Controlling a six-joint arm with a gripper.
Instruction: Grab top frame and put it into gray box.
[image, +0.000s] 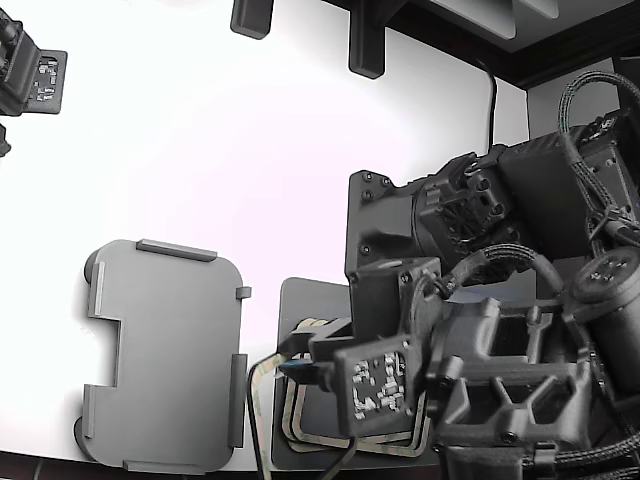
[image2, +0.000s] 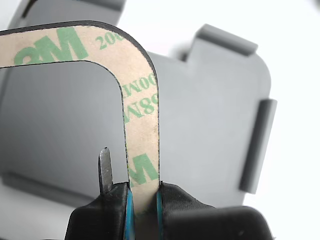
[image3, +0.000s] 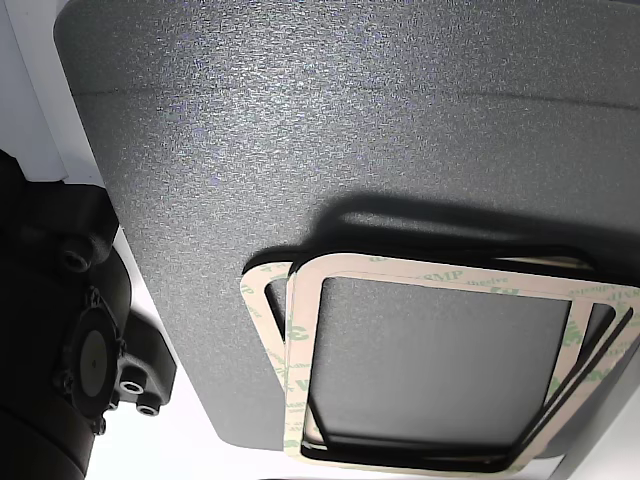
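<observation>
1. The black claw with blue-edged pads (image2: 145, 207) is clamped on one side bar of the thin beige rectangular frame with green print (image2: 142, 125), gripping it edge-on so the open middle hangs free.
2. In the wrist view the held frame hangs in front of the light gray shallow tray with raised edge tabs (image: 165, 355), apart from it; release looks not yet due.
3. More frames alike (image3: 420, 365) lie stacked, slightly fanned, on a dark gray textured mat (image3: 300, 150).
4. Everything rests on a white tabletop (image: 250, 150), brightly lit; the tray is at the exterior view's left.
</observation>
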